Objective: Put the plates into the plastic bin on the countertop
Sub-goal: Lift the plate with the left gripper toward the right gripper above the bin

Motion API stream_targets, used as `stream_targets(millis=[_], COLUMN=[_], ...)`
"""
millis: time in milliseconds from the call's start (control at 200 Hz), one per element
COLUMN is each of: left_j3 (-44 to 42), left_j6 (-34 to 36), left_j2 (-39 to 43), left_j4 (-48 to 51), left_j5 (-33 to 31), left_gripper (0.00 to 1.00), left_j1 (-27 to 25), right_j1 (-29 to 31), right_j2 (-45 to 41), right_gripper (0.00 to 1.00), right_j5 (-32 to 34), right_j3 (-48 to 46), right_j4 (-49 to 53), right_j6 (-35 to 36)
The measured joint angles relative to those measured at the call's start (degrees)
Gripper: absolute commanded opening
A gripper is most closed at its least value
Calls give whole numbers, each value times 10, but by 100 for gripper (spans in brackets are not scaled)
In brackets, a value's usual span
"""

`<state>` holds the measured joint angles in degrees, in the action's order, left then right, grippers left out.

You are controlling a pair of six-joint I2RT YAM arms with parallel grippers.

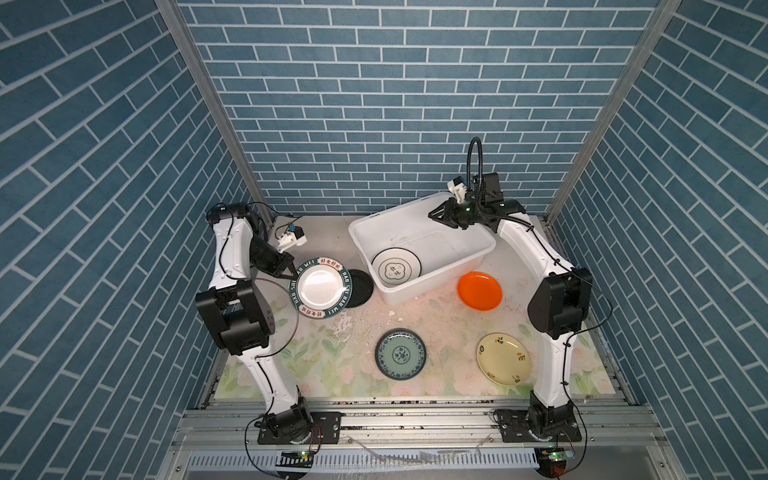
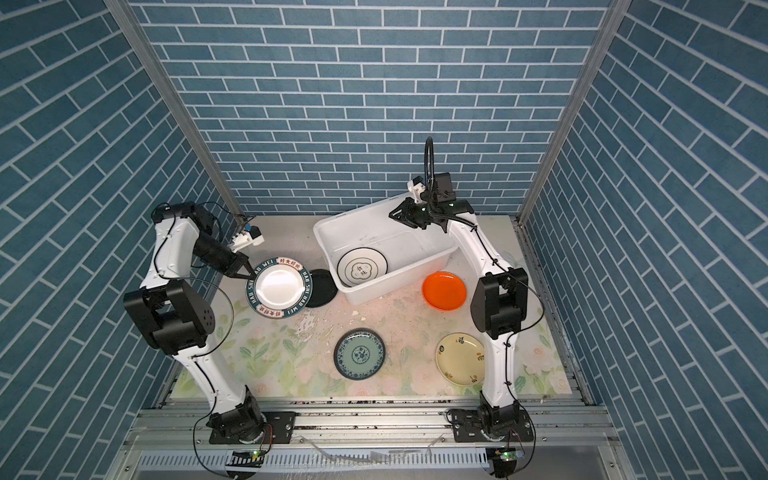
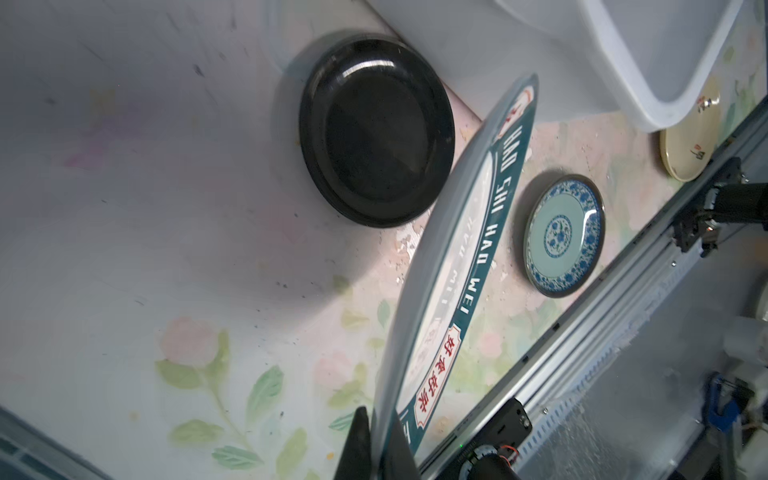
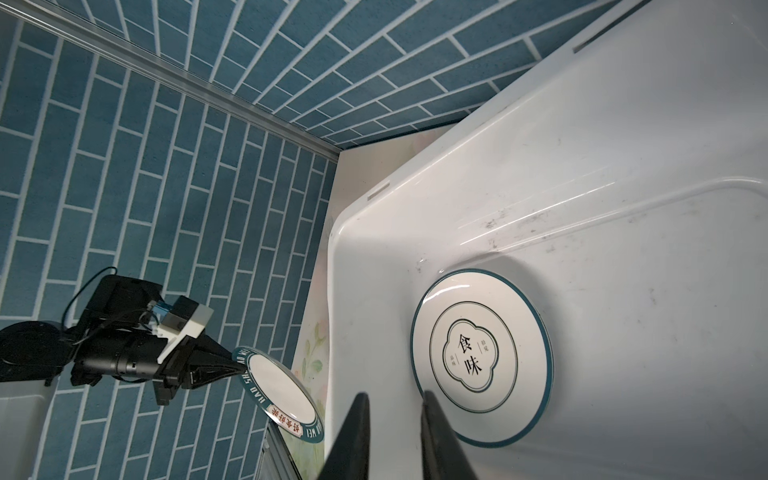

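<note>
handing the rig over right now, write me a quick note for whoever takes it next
Left gripper: shut on the edge of the white plate with the dark lettered rim, which is held off the countertop, overlapping the black plate in both top views.
Right gripper: mostly shut and empty, above the far corner of the plastic bin.
Done: the white emblem plate lies flat in the bin.
Left: the held plate, plus the black plate, orange plate, teal patterned plate and cream-yellow plate, those four on the countertop outside the bin.
</note>
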<state>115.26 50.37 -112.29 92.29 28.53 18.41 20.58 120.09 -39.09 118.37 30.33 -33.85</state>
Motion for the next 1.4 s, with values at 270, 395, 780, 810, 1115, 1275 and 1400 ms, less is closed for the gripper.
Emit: stream_targets(millis=[270,395,780,810,1115,1275,1400], left_j3=[170,247,322,322,318,318,318], left_j6=[-46,-72,-135,-140,-224,-272,-298], left_j2=[-53,-87,-108,-108,-96,-80,-75], left_j4=[-2,-2,-2,-2,-63,-111,-133], left_j5=[19,24,28,30,66,93,114], left_gripper=[0,0,0,0,0,0,0], left_j1=[-4,-12,-51,-52,-52,-53,-61], right_j1=[0,0,2,2,9,14,19], right_j2=[2,2,2,2,3,10,11], right_gripper=[23,22,22,22,23,24,24], right_j5=[0,0,0,0,-1,-3,-14], right_j3=[2,3,20,23,60,83,88], right_j4=[1,1,12,12,23,36,37], right_j6=[0,0,0,0,0,0,-4])
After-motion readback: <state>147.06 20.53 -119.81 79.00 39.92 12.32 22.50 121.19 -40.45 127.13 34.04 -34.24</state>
